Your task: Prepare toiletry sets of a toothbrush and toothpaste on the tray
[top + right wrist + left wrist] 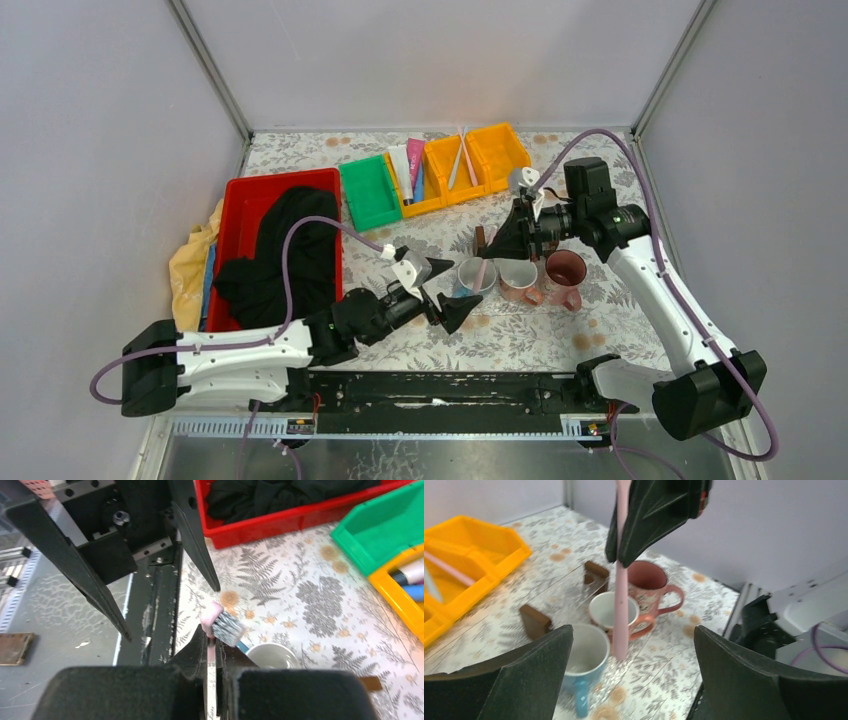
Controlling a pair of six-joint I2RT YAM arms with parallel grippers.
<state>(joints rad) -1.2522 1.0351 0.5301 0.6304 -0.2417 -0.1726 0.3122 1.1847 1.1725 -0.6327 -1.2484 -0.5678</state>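
top view: my right gripper [487,248] hides the middle part of the pink toothbrush [481,272], which it pinches upright over three mugs [517,275]. the left gripper [448,290] gapes wide beside them, holding nothing. three toothpaste tubes [411,165] lie in a yellow bin [428,206].

left wrist: the toothbrush's top is cut off, and i can't tell if its foot touches down. two brown blocks [535,621] sit behind the mugs.

right wrist: the jaws are clamped well below the bristles, and the handle is hidden.

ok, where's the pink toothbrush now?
The toothbrush is centre of the left wrist view, upright in the shut right gripper, beside the blue mug and before the middle mug.
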